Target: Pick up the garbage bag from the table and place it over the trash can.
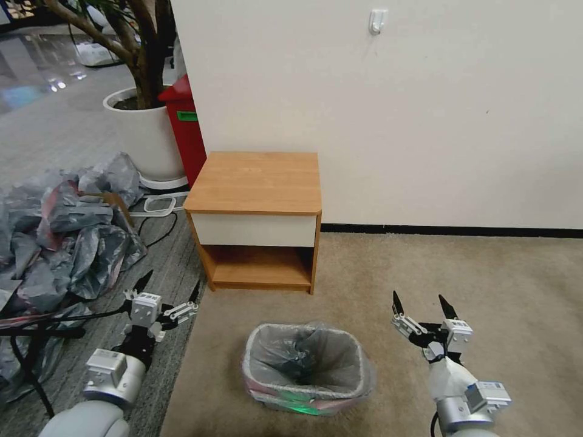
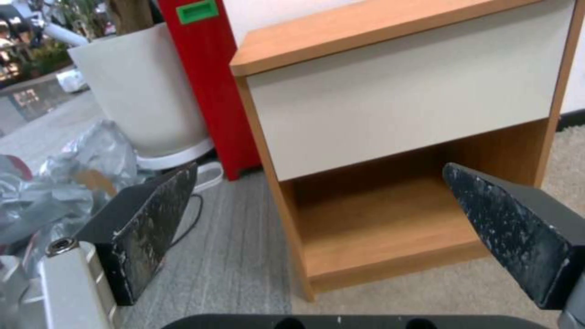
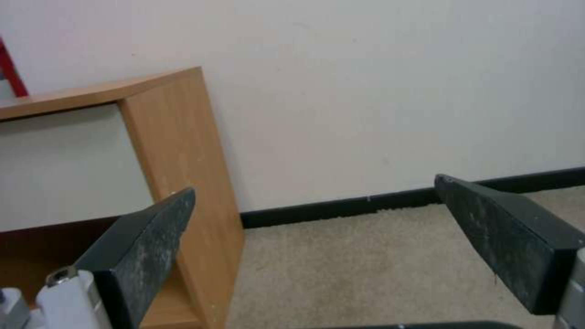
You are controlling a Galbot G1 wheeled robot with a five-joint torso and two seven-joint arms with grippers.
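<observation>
both grippers sit low at the near edge of the head view, either side of the small cream-white rectangular plastic trash can (image 1: 306, 364) on the beige carpet. thin translucent grey plastic garbage bag with a pink-red rim (image 1: 303, 355) already lines that can, its edge folded out over the rolled rim and hanging down the outer walls, with some slack bunched inside. the light-brown wooden nightstand with a white drawer front (image 1: 258, 182), the worktop of this task, stands just behind the can with nothing on its top.

the left gripper (image 1: 169, 290) hovers over the grey floor strip beside the heap of crumpled grey and red plastic bags (image 1: 61, 230), jaws spread wide and holding nothing. the right gripper (image 1: 423, 304) hovers over the carpet to the can's right, jaws likewise wide and holding nothing.

judging from this, the placing looks done and what remains is a clean finish: keep both arms well apart from the can so no finger snags the loose film and drags the rim off. if the fold looks shallow on one side, tuck it gently from outside rather than pulling upward.
</observation>
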